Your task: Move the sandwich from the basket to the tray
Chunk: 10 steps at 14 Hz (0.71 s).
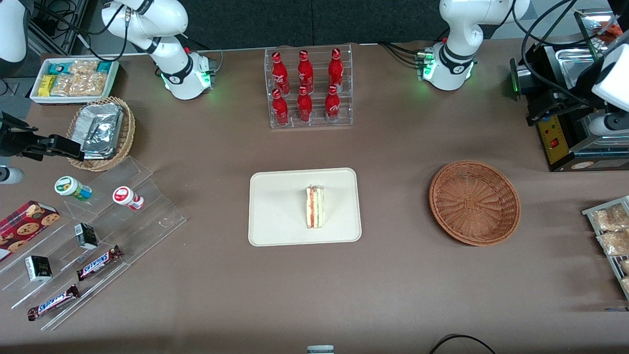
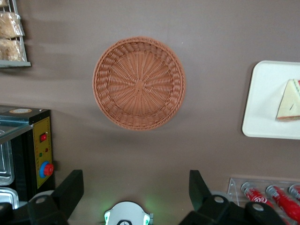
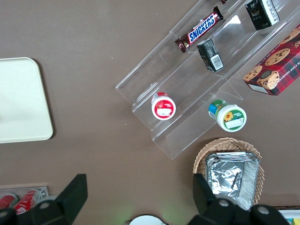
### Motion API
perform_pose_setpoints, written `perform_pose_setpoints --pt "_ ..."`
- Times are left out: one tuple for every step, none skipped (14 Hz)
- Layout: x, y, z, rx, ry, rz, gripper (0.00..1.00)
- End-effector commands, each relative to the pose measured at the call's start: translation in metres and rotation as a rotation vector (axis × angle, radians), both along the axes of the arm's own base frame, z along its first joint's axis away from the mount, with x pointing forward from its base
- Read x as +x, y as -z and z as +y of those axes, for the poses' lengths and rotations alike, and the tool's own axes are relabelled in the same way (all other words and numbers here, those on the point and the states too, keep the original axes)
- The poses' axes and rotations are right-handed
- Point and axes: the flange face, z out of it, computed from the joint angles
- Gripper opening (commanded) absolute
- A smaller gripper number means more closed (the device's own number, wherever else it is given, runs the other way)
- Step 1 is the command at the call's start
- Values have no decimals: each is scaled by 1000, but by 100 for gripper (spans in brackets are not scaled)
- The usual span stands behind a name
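The sandwich (image 1: 314, 206) stands on its edge on the cream-white tray (image 1: 275, 211) at the table's middle; it also shows in the left wrist view (image 2: 289, 101) on the tray (image 2: 262, 108). The reddish-brown wicker basket (image 1: 474, 201) lies empty beside the tray, toward the working arm's end, and shows empty in the left wrist view (image 2: 139, 83). My left gripper (image 2: 136, 187) is open and empty. It hangs high above the table near its arm's base, farther from the front camera than the basket. In the front view the gripper (image 1: 540, 110) is beside a black appliance.
A clear rack of red bottles (image 1: 309, 88) stands farther from the camera than the tray. A black appliance (image 1: 565, 137) and a rack of snack packets (image 1: 609, 231) flank the basket. A tan basket of foil packets (image 1: 100, 132) and a clear stepped display (image 1: 98, 236) lie toward the parked arm's end.
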Motion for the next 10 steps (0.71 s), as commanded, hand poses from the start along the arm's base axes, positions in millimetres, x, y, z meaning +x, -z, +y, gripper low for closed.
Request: perform_pose_setpoints --pt "-19 -7 15 -11 20 -5 99" --pt "-26 -7 19 -16 64 13 99" --pt "-28 2 24 -23 112 33 99" --pt "-30 5 35 -35 120 29 99" --pt "-27 9 34 -37 120 27 99" --pt "-22 13 33 -40 118 29 99" --pt "-18 16 34 -37 118 33 99" --pt "-13 13 32 -38 120 24 99" --pt "-8 13 32 -40 120 27 99" --pt "-6 15 30 -35 121 34 100"
